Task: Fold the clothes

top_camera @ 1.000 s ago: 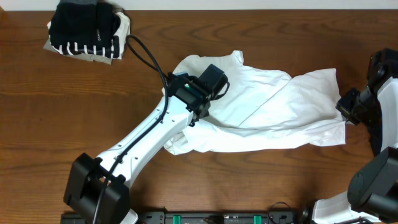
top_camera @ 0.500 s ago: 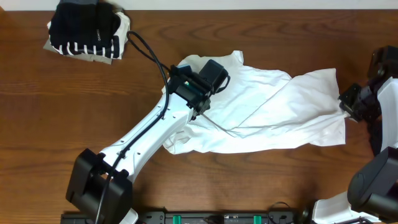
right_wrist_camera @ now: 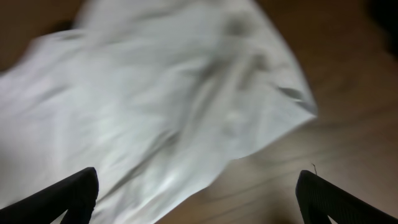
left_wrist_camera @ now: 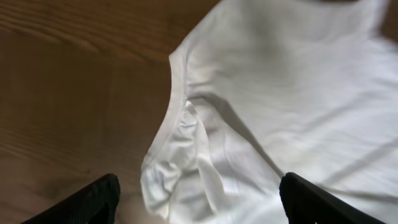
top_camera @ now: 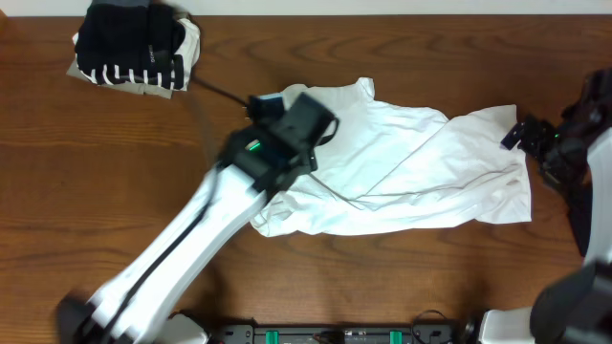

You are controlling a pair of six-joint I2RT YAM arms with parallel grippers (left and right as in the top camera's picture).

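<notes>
The clothes I am handling are a large white T-shirt [top_camera: 411, 167], lying crumpled and partly folded across the middle of the table. My left gripper [top_camera: 308, 122] hovers over the shirt's left part. In the left wrist view the left gripper [left_wrist_camera: 198, 206] is open, with a bunched hem of the T-shirt [left_wrist_camera: 186, 143] below and nothing between the fingers [left_wrist_camera: 99, 198]. My right gripper [top_camera: 516, 136] is by the shirt's right edge. The right wrist view shows the right gripper [right_wrist_camera: 202, 200] open above the shirt's corner [right_wrist_camera: 186, 106], holding nothing.
A pile of folded garments [top_camera: 134, 46], black, black-and-white striped and beige, sits at the table's far left corner. Bare brown wood [top_camera: 86, 182] lies left of the shirt. The right arm's base [top_camera: 583, 287] stands at the front right.
Both grippers have opened and let go of the shirt. The left arm swung quickly to the left and is blurred. The right gripper lifted off the shirt's right edge.
</notes>
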